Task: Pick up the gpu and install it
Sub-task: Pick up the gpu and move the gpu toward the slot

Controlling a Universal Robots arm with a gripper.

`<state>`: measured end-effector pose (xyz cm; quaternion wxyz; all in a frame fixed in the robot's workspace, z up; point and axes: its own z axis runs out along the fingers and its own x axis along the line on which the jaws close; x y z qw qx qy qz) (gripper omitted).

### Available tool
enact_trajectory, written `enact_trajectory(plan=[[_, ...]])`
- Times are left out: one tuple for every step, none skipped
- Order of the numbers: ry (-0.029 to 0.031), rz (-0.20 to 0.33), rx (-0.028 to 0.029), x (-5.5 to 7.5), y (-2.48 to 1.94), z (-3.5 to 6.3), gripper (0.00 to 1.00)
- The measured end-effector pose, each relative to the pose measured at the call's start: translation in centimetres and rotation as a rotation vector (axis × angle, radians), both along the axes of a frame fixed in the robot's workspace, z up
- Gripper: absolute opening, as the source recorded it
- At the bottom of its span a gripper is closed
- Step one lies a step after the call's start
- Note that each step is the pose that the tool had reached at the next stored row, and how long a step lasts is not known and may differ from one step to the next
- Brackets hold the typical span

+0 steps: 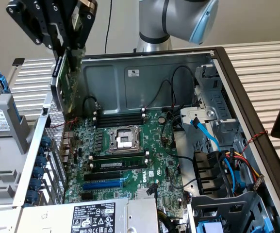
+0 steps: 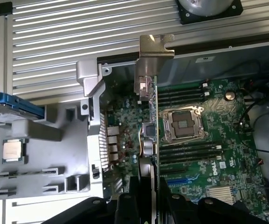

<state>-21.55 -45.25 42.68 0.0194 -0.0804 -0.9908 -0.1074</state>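
Note:
My gripper hangs at the upper left of the exterior view, shut on the gpu. The card is a thin green board held on edge, above the rear left wall of the open computer case. In the wrist view the gpu runs edge-on away from my gripper, with its silver end bracket at the far end. It sits in the air over the left part of the green motherboard. The expansion slots lie below it on the motherboard, apart from the card.
The CPU socket and black memory sticks sit mid-board. A power supply lies at the near edge. A drive cage with blue, red and yellow cables fills the right. A grey swung-out bracket lies outside the case.

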Motion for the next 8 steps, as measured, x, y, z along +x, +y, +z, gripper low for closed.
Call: enact_trajectory(plan=[[0.0,0.0,0.0,0.5,-0.01,0.0,0.27],[0.0,0.0,-0.0001,0.9,-0.02,0.0,0.27],[0.0,0.0,-0.0008,1.4,-0.02,0.0,0.27],[-0.0001,0.0,-0.0017,1.8,-0.02,0.0,0.27],[-0.0001,0.0,-0.002,2.2,-0.02,-0.01,0.27],[0.0,0.001,-0.0023,2.6,-0.02,-0.01,0.27],[0.0001,0.004,-0.0024,2.9,-0.02,-0.02,0.27],[0.0,0.008,-0.0024,3.1,-0.02,-0.04,0.27]])
